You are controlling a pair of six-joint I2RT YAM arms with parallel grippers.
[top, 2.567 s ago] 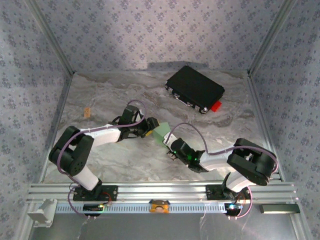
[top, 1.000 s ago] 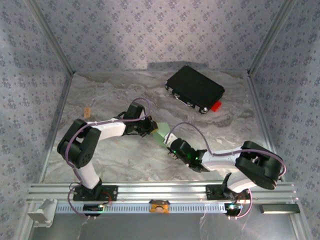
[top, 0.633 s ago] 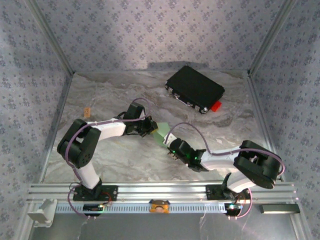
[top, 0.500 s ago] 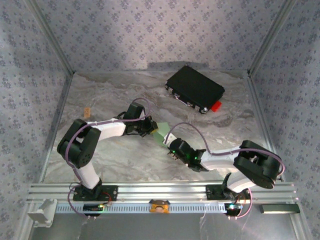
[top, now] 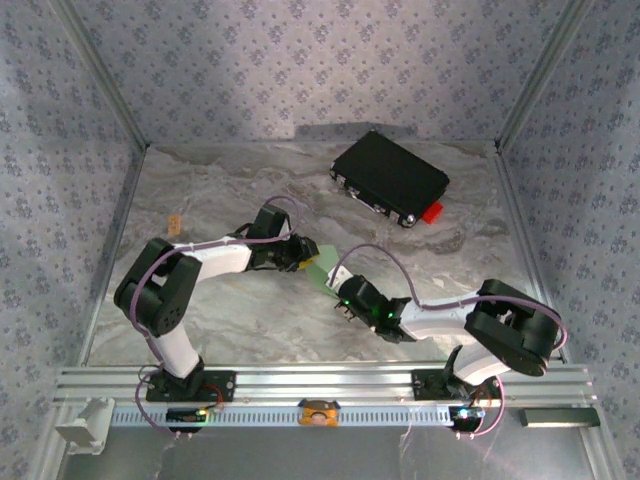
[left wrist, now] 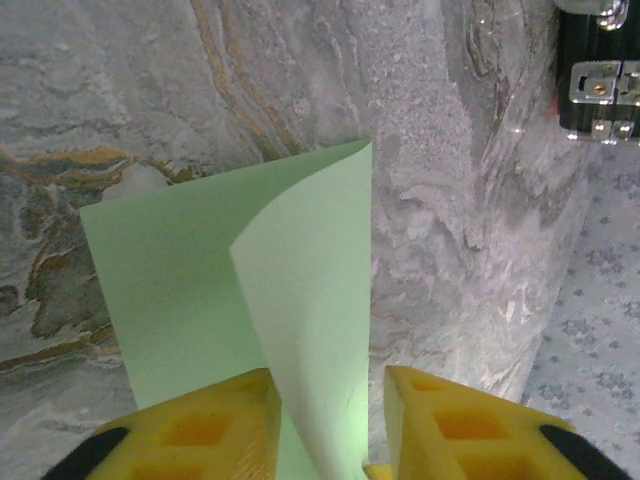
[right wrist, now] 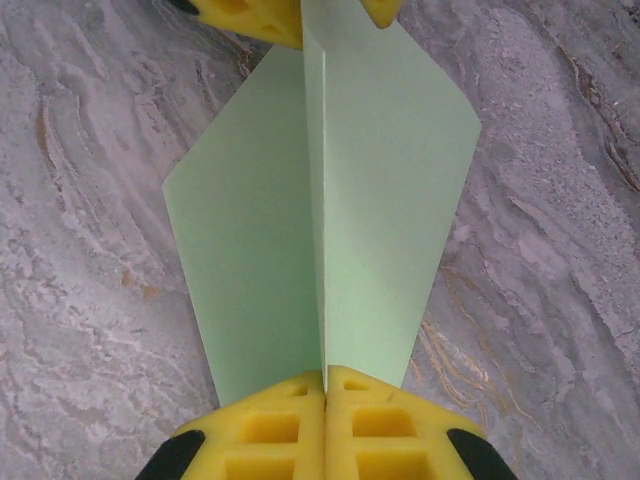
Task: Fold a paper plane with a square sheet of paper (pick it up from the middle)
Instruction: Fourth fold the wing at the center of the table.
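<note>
The square sheet of paper [top: 322,263] is pale green and bent up along its middle into a standing ridge between the two grippers, mid-table. My left gripper [top: 304,257] is at its far-left end. In the left wrist view the paper [left wrist: 300,260] rises between the yellow fingers of the left gripper [left wrist: 328,388], which stands open; the fold leans on the left finger with a gap to the right one. My right gripper [top: 336,286] is at the near end; in the right wrist view the right gripper [right wrist: 325,378] is shut on the ridge of the paper [right wrist: 385,190].
A black rectangular case [top: 390,178] with a small red tab [top: 432,211] lies at the back right, its corner also in the left wrist view [left wrist: 600,60]. A small orange piece [top: 175,222] sits at the left. Patterned walls close in the marble table [top: 220,180].
The left gripper's jaws have narrowed around the paper fold. The right gripper has stayed shut on the near end of the ridge. Both arms have barely shifted.
</note>
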